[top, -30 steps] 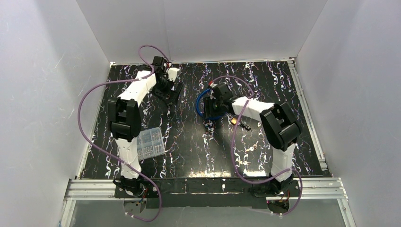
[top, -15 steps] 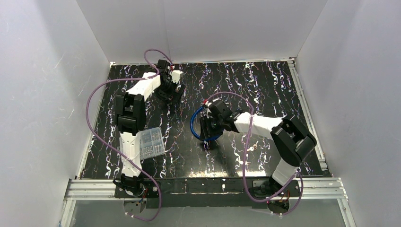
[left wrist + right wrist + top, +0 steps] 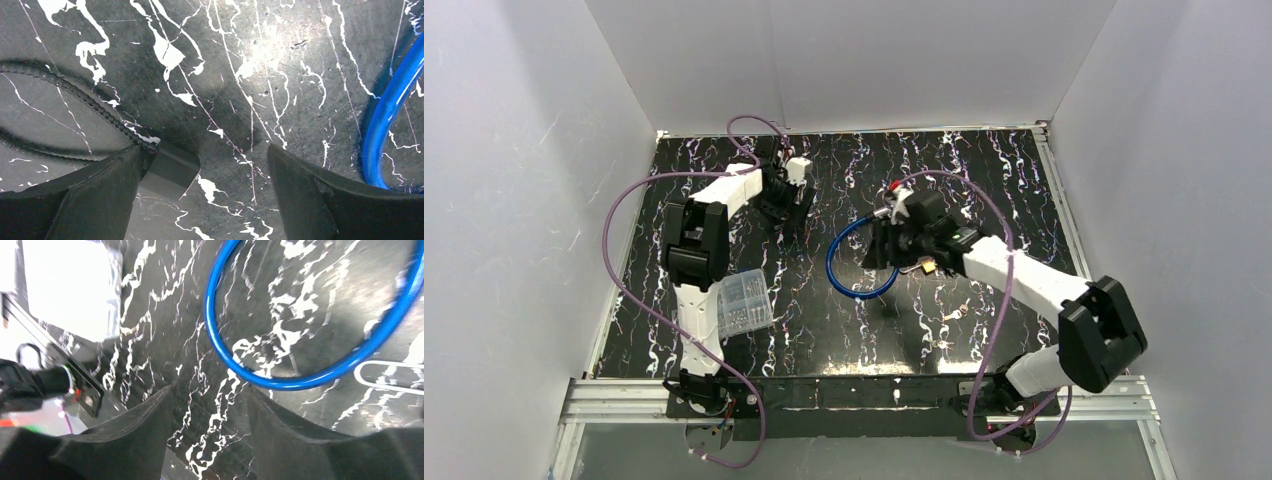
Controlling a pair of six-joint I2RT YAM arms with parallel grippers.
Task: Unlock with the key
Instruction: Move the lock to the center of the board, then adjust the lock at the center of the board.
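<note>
Blue cable loop (image 3: 829,265) beside right gripper (image 3: 209,395)

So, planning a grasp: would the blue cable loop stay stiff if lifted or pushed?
Probably springy rather than floppy: the blue cable loop holds a smooth round curve. Its glossy sheath looks slippery, so a push would likely slide it.

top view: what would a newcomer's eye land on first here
A bright blue cable loop lies near the middle of the black, white-veined table, beside the open right gripper. A clear plastic box sits at the near left, by the left arm.
</note>
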